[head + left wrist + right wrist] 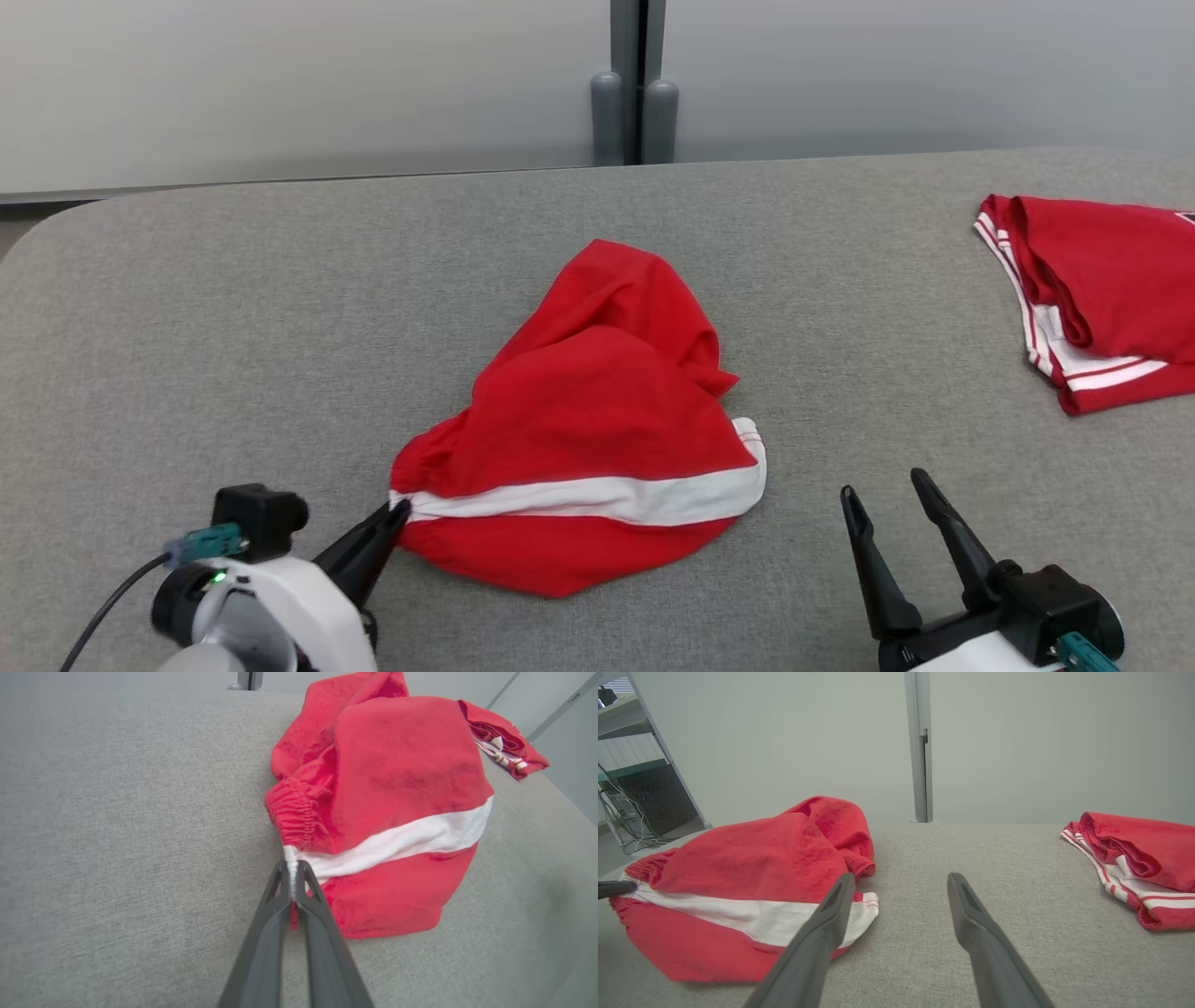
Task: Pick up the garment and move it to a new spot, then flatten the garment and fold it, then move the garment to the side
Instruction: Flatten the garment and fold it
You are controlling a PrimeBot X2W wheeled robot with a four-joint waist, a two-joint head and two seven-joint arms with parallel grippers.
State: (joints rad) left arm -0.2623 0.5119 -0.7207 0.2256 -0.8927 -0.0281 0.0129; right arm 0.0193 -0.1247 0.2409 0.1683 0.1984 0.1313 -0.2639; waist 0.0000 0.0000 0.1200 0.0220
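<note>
Counting across the grey fabric-covered table [233, 327], two red garments and two grippers were seen. The crumpled garment [597, 411] was found near the middle of the table, straight in front of the grey post [635, 112] that stood behind the far edge. It was heaped in soft folds, red throughout, and crossed by one broad white band low on its near side. A gathered elastic hem was seen at its end to the left of the post. The left gripper [397, 511] was clamped on that end, its two dark fingers pressed together on a pinch of the white band. The right gripper [883, 485] was held with its fingers apart and nothing between them, to the right of the post and clear of the cloth. The second garment [1111, 280], red with thin white stripes, was laid folded well to the right of the post. Bare table was seen on every side of the crumpled garment: a wide stretch to the left of the post, a band before the far edge, and a gap between the two garments. The table's far left corner was rounded.
</note>
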